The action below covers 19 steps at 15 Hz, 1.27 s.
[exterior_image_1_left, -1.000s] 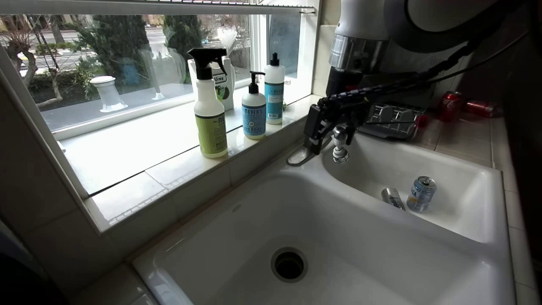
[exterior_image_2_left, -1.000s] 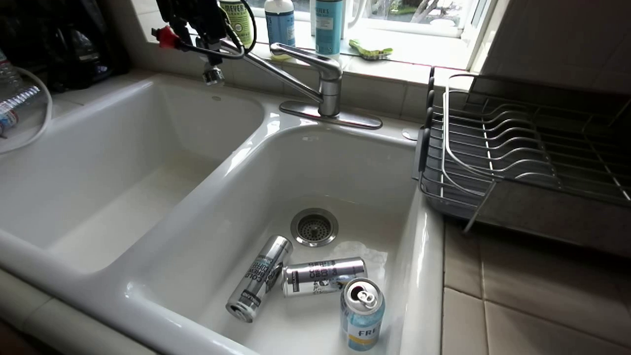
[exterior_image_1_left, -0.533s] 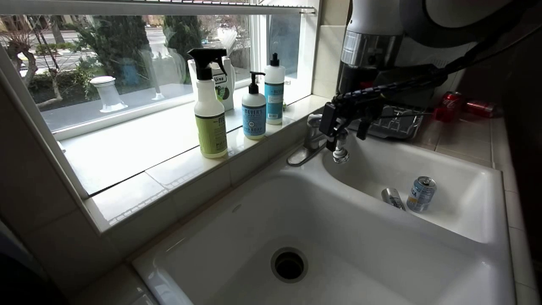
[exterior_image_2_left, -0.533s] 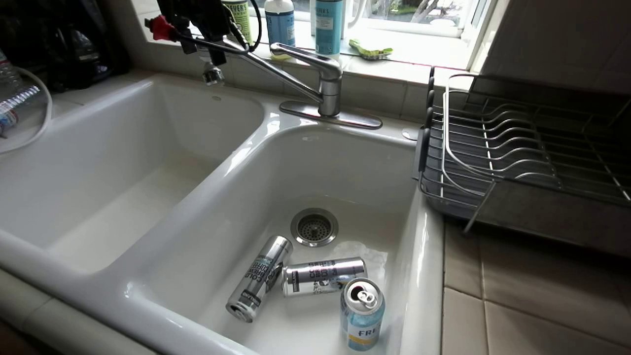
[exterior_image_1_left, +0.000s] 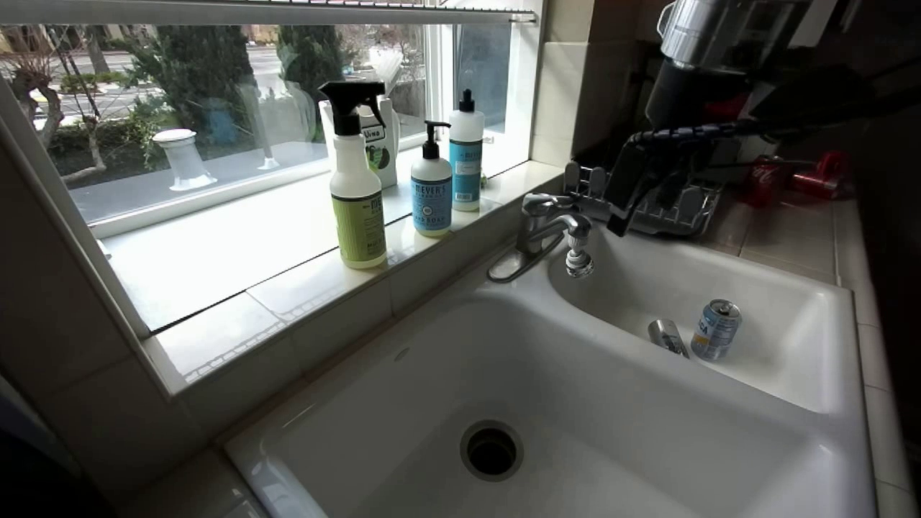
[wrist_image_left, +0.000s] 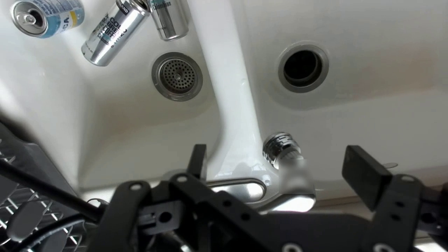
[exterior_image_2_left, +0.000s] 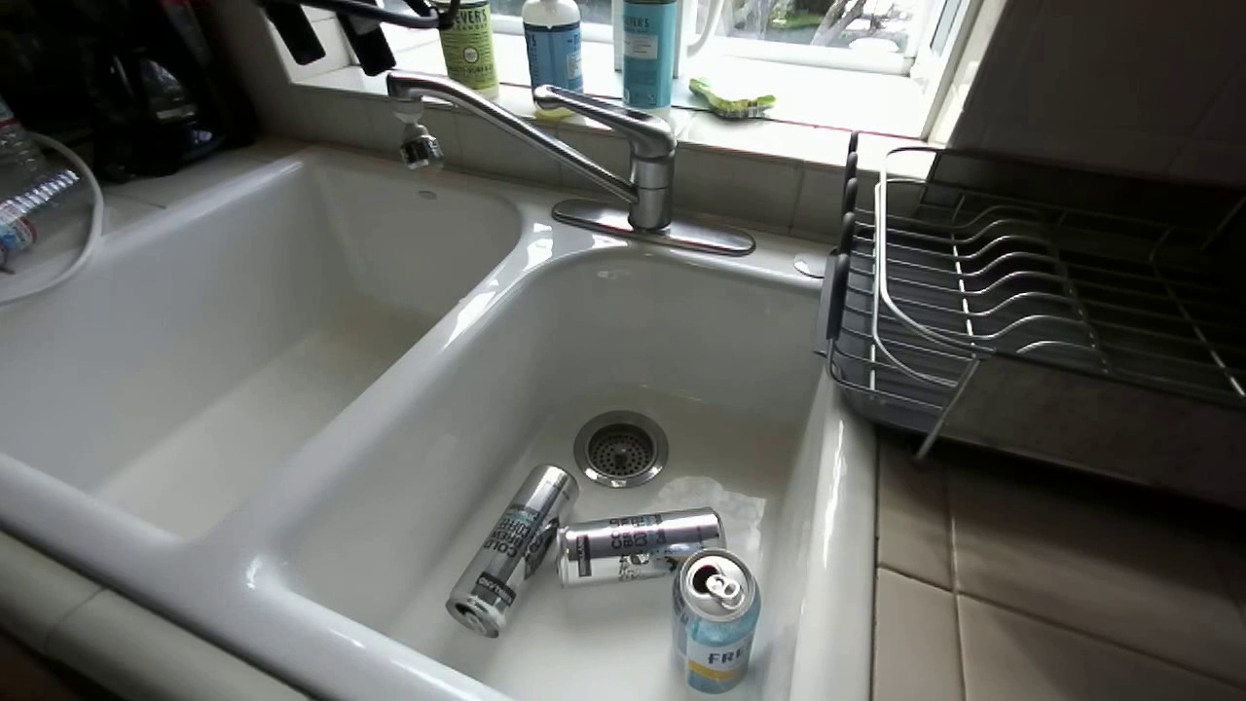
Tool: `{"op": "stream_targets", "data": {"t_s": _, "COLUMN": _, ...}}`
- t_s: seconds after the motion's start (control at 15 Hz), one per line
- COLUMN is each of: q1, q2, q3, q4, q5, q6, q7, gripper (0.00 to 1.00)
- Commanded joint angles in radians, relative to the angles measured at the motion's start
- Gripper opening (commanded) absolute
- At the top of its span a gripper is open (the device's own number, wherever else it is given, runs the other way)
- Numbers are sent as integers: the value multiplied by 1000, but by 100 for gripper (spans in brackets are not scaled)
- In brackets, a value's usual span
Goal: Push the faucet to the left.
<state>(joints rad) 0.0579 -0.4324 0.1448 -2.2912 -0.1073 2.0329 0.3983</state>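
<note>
The chrome faucet (exterior_image_1_left: 531, 226) stands at the back rim of the sink, between the two bowls. In an exterior view its long spout (exterior_image_2_left: 521, 131) points left toward the back of the left bowl, with a small chrome spray head hanging from its end. My gripper (exterior_image_2_left: 331, 41) is open and empty, above and just left of the spout's end there. It also shows as a dark shape (exterior_image_1_left: 620, 212) beyond the spout, apart from it. In the wrist view the spout's end (wrist_image_left: 294, 203) and spray head lie between the open fingers (wrist_image_left: 274, 155), seen from above; part of it is blurred.
Several cans (exterior_image_2_left: 715, 618) lie or stand in one sink bowl. A dish rack (exterior_image_2_left: 1012, 292) stands beside that bowl. Soap and spray bottles (exterior_image_1_left: 432, 194) stand on the window sill behind the faucet. Red cans (exterior_image_1_left: 764, 180) are on the counter.
My gripper has come away from around the spout's end. It has moved up, to the right in an exterior view and leftward in the other. The spout stays in the same place.
</note>
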Motion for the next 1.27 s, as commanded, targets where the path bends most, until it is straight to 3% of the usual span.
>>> {"op": "stream_targets", "data": {"t_s": 0.0, "q1": 23, "q2": -180, "q3": 5, "q4": -106, "q5": 16, "q6": 10, "q7": -83, "gripper": 100}}
{"op": "stream_targets", "data": {"t_s": 0.6, "q1": 57, "q2": -392, "q3": -23, "q4": -181, "q5": 69, "q6": 44, "q7": -212, "gripper": 100}}
{"op": "stream_targets", "data": {"t_s": 0.67, "q1": 22, "q2": -330, "q3": 11, "q4": -130, "q5": 44, "q6": 12, "q7": -179, "gripper": 100}}
{"op": "stream_targets", "data": {"t_s": 1.2, "q1": 29, "q2": -371, "q3": -1, "q4": -150, "q5": 63, "q6": 19, "q7": -203, "gripper": 100}}
